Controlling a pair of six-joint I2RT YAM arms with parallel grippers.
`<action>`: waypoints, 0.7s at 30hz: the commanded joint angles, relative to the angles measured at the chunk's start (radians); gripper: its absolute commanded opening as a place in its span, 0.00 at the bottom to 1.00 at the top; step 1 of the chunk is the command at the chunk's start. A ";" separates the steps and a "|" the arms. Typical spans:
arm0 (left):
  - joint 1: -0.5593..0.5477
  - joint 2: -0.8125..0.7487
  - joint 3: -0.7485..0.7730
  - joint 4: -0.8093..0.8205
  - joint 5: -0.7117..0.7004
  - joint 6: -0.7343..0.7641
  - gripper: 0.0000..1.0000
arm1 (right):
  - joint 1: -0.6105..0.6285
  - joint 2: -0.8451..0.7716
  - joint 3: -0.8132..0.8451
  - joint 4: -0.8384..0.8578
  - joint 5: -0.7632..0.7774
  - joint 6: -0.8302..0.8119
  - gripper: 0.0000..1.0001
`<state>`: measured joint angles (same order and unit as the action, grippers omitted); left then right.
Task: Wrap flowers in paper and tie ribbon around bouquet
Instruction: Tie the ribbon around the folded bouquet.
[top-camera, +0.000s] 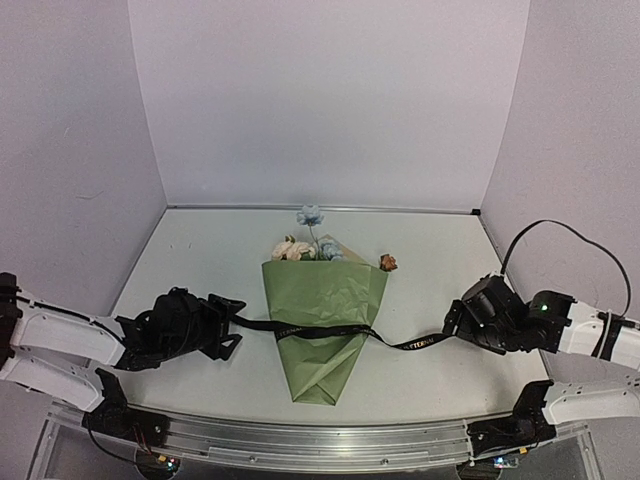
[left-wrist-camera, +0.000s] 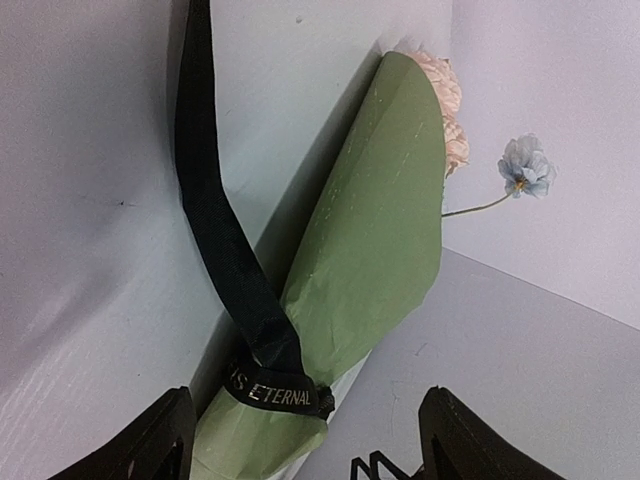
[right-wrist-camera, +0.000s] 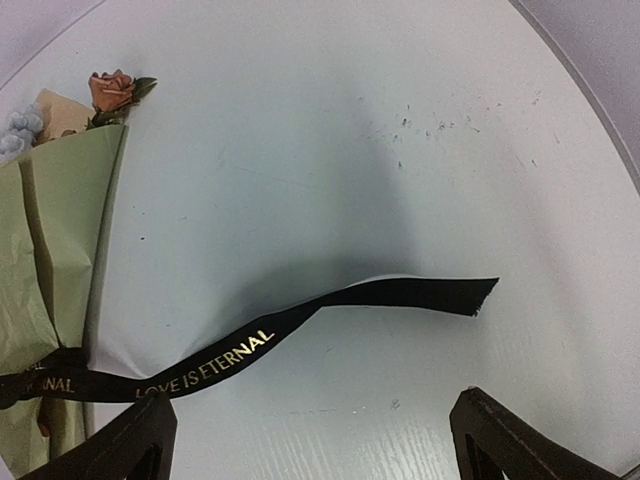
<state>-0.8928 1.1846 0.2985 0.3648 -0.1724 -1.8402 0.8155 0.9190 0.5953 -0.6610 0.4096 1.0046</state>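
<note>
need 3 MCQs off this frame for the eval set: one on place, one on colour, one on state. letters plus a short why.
1. Where is the rust-orange bloom?
A) at the narrow tip of the paper
B) at the paper's wide end, on the right arm's side
C) loose at the near edge of the table

2. What colour is the ribbon?
A) red
B) white
C) black

3. How does the right gripper stand?
A) shut on the ribbon
B) open, with the ribbon end free on the table
C) shut on the paper

Key:
1 B, the bloom peeks out beside the wide end's corner.
2 C, a black band with light lettering crosses the paper.
3 B, its fingers are spread wide and the ribbon end lies beyond them, ungripped.
</note>
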 joint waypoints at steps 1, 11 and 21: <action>-0.050 0.121 0.030 0.172 -0.078 -0.106 0.80 | 0.057 -0.010 -0.015 0.075 0.054 0.117 0.98; -0.081 0.389 0.024 0.456 -0.087 -0.202 0.74 | 0.148 0.016 0.003 0.115 0.114 0.163 0.98; -0.079 0.547 0.037 0.613 -0.147 -0.258 0.52 | 0.172 0.005 -0.012 0.142 0.098 0.218 0.98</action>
<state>-0.9699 1.6868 0.3103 0.8800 -0.2738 -1.9919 0.9711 0.9306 0.5838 -0.5434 0.4858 1.1817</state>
